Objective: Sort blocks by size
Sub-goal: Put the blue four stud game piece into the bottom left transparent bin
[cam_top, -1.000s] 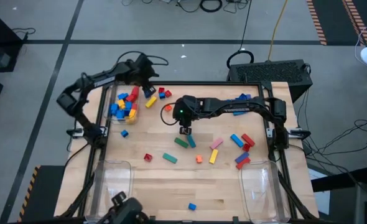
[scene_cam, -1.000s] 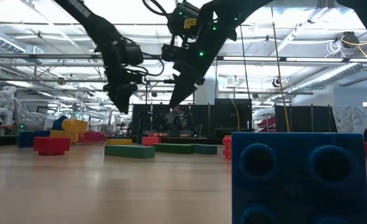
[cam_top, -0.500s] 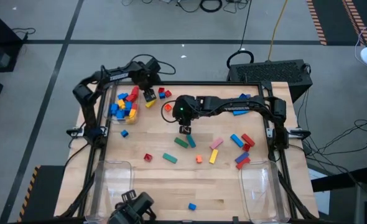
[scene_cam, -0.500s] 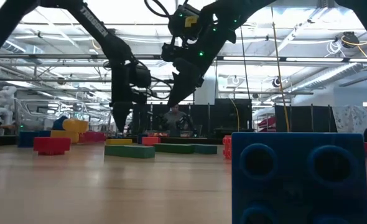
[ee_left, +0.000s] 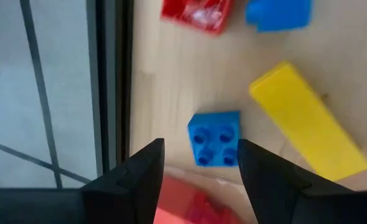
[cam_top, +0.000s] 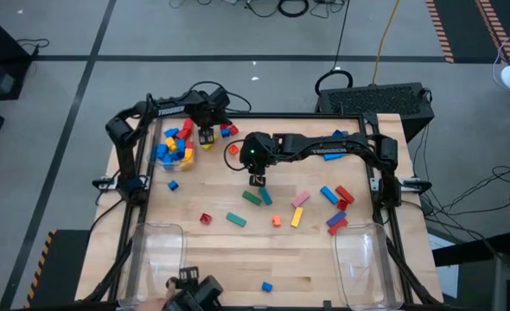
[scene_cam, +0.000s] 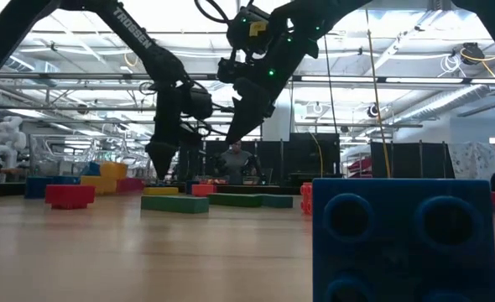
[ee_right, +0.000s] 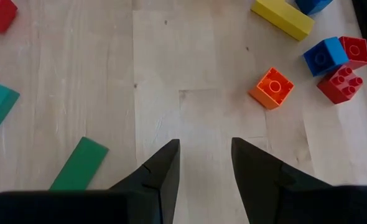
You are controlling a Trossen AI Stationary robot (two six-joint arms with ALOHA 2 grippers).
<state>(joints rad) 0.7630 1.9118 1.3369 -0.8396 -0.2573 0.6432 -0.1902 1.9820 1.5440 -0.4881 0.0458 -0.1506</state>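
Blocks lie scattered on the wooden table (cam_top: 238, 259). A heap of blue, yellow and red ones (cam_top: 172, 147) sits at the far left. My left gripper (cam_top: 206, 135) is open, low over the table beside the heap. A blue square brick (ee_left: 215, 138) lies just ahead of its fingertips and a yellow bar (ee_left: 308, 122) lies beside that. My right gripper (cam_top: 257, 180) is open and empty above the table's middle. A green bar (ee_right: 78, 165) and an orange brick (ee_right: 272, 87) lie below it.
Two clear bins stand at the near edge, one left (cam_top: 156, 250) and one right (cam_top: 359, 255). More bricks (cam_top: 333, 197) lie right of centre. A blue brick (scene_cam: 403, 239) sits close before the low camera. A dark device (cam_top: 194, 292) is at the near edge.
My left gripper has come down toward the table at the far edge, beside the heap, and its arm's elbow has swung toward the far side. The dark device at the near edge has shifted toward the right.
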